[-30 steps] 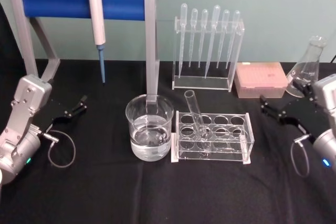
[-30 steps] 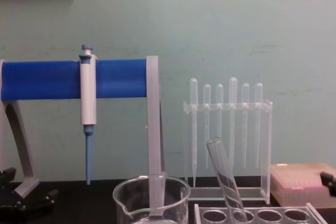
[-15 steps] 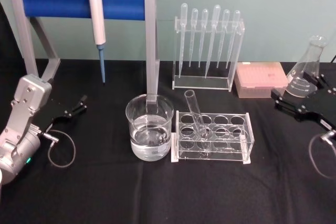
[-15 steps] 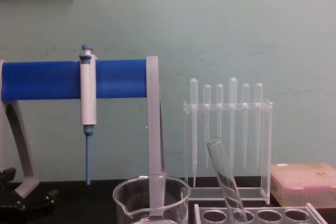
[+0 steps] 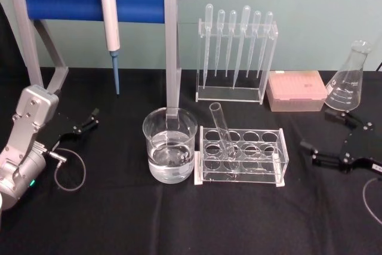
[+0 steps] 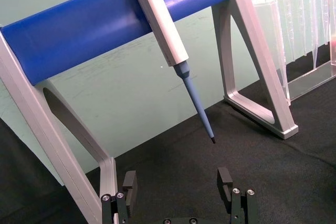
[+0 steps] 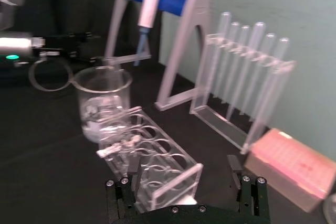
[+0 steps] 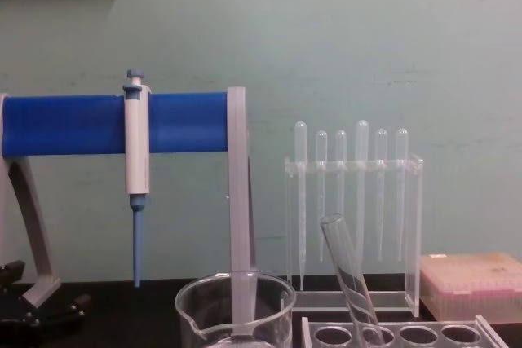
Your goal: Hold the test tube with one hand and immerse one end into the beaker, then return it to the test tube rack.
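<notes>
The test tube (image 5: 222, 131) leans in the rack (image 5: 270, 175), just beside the beaker (image 5: 170, 146). The right hand (image 5: 315, 131) is open wide, right of the rack, and the left hand (image 5: 85, 122) sits open far left.

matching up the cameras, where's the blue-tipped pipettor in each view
head view: pipettor hangs on the blue bar, upper left.
left wrist view: pipettor slants across the blue bar.
right wrist view: pipettor on the blue bar, behind the beaker.
chest view: pipettor left of centre, tip down.
Shared landmark: the blue bar.
</notes>
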